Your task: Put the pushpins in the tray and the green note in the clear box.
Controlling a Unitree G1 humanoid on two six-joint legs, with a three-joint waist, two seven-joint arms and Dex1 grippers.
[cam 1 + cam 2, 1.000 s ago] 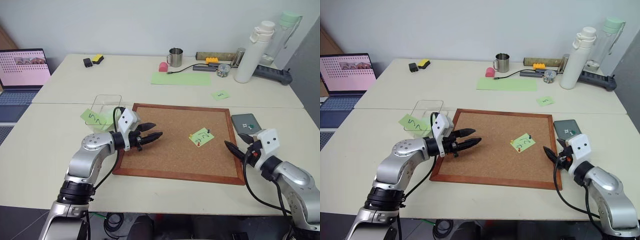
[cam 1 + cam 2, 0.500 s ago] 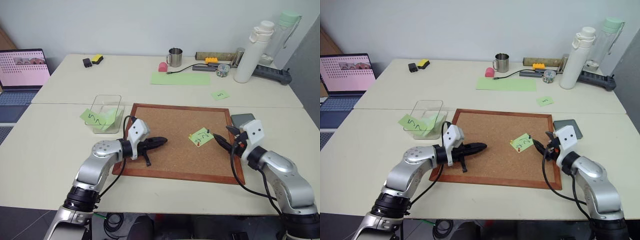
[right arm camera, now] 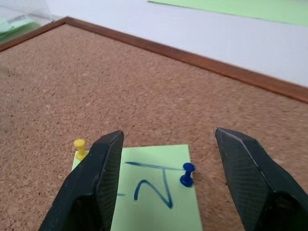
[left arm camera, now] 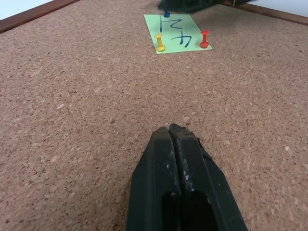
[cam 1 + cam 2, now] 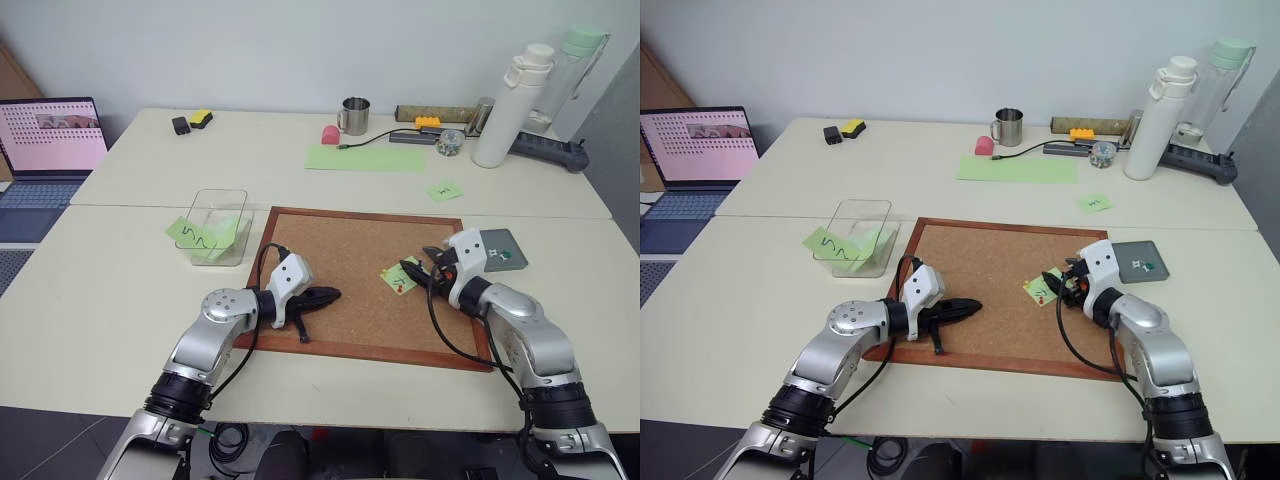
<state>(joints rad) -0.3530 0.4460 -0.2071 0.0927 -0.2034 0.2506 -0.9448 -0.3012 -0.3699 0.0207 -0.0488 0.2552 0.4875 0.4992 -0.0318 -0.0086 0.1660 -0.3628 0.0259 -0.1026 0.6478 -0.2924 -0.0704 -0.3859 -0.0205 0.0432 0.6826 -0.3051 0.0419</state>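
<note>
Straddling the blue pushpin [image 3: 187,173] with my right gripper [image 3: 168,168] spread, I rest the empty, closed left gripper [image 4: 174,139] on the corkboard [image 5: 330,250] because the green note [image 4: 177,33] is pinned.

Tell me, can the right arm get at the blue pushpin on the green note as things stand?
Probably yes. The right gripper is open, and the blue pushpin stands on the green note between its fingers, nothing in between.

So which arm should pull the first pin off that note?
The right. Its tool is open, with the note and its blue pin between the fingers. The left tool is shut and sits well back on the corkboard from the note.
</note>
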